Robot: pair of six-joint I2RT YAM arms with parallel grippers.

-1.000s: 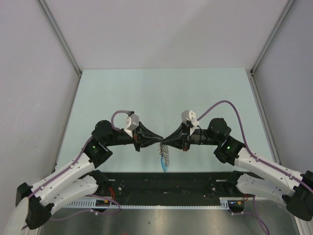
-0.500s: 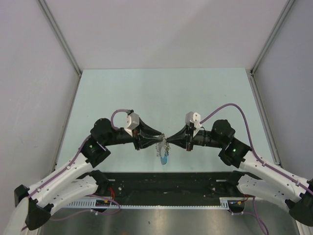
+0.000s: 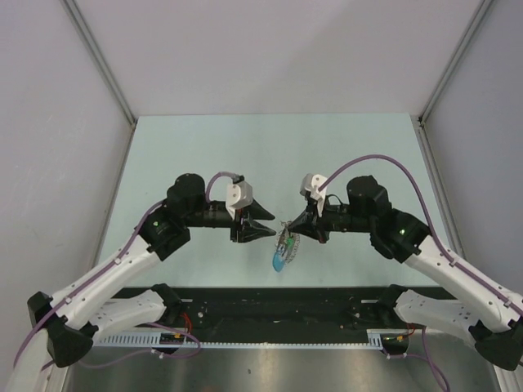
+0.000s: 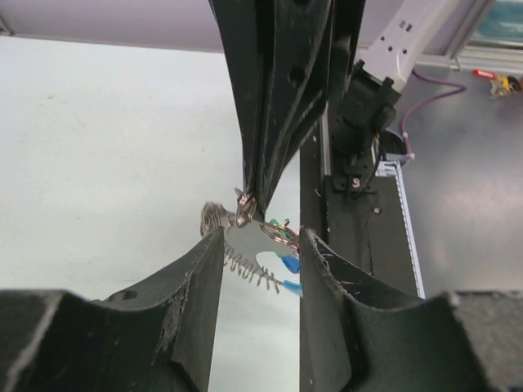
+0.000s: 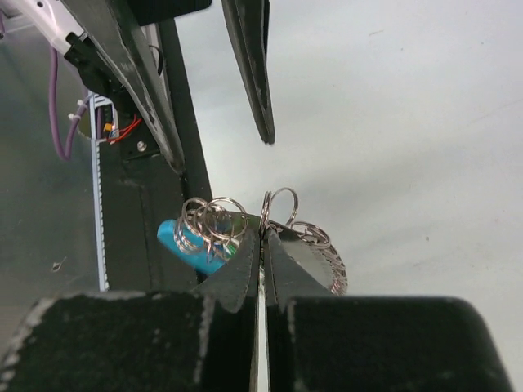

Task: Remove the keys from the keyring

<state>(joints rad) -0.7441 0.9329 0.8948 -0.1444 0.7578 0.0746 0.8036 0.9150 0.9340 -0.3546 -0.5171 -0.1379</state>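
Observation:
The keys (image 3: 285, 245) hang as a small silvery bunch with a blue plastic piece (image 3: 279, 261) below them, held above the table. My right gripper (image 3: 291, 232) is shut on the keyring (image 5: 279, 204), whose thin loop pokes out above its closed fingertips. In the right wrist view the blue piece (image 5: 181, 241) is left of the jaws and a coiled wire edge is on the right. My left gripper (image 3: 269, 231) is open and empty, just left of the bunch. In the left wrist view the keys (image 4: 249, 245) hang between and beyond its spread fingers (image 4: 204, 269).
The black base rail (image 3: 270, 306) of the arms runs along the table's near edge, right below the bunch. Grey walls enclose the pale green table (image 3: 270, 155) on the left, back and right.
Both grippers met at the bunch before. My left gripper has since let go and opened. My right gripper keeps the bunch and has shifted it slightly right.

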